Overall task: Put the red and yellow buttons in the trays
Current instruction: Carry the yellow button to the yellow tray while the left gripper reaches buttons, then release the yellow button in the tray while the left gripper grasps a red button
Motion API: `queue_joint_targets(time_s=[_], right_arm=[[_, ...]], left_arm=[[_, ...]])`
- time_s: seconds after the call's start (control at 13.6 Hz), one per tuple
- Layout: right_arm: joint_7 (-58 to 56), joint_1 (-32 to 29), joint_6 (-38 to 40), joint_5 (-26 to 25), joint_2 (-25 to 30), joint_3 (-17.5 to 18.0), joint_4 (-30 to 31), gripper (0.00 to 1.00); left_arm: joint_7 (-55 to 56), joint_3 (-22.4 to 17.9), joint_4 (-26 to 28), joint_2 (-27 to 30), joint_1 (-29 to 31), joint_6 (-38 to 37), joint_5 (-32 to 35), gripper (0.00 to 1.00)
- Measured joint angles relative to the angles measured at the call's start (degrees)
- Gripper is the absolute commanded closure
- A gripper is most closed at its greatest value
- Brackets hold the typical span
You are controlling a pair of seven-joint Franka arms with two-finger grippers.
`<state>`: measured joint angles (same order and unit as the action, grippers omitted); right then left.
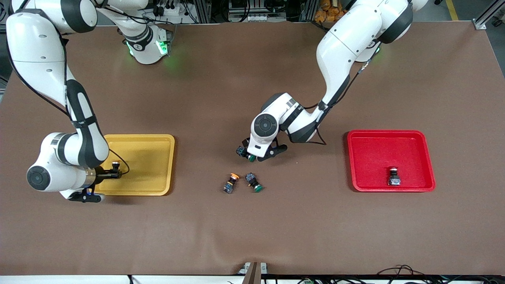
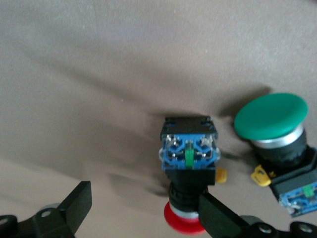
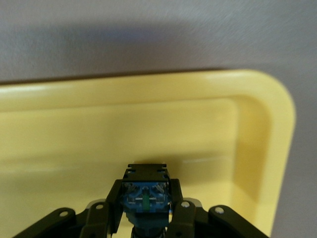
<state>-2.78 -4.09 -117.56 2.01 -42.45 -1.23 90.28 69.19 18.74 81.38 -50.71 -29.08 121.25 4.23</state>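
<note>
Brown matting covers my table (image 1: 252, 236). My right tool (image 3: 146, 218) is clamped on a button (image 3: 145, 196) over the yellow tray (image 1: 158, 157). My left tool (image 2: 143, 210) gapes around a red-capped button (image 2: 188, 153); another sits in the red tray (image 1: 371, 142).

Both arms are glossy white shells with black bands at the joints and round black caps on the sides, plus thin black cables looping along the forearms. The bases glow green up top. Grippers are matte black, the left gripper (image 2: 143, 213) and right gripper (image 3: 146, 218) each with silver screws in the finger mounts.
</note>
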Motion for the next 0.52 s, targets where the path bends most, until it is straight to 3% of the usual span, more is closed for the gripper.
queue_joint_targets(time_s=[0.07,0.15,0.52], right_arm=[[0.0,0.0,0.0,0.0,0.0,0.1,0.2,0.24],[0.0,0.1,0.0,0.0,0.0,0.2,0.2,0.00],[0.0,0.1,-0.2,0.0,0.1,0.3,0.2,0.00]], left_arm=[[0.0,-0.2,-0.2,0.0,0.1,0.2,0.0,0.00],[0.0,-0.4,-0.4,0.0,0.2,0.3,0.0,0.00],[0.0,-0.8,-1.7,0.0,0.3,0.3,0.0,0.04]])
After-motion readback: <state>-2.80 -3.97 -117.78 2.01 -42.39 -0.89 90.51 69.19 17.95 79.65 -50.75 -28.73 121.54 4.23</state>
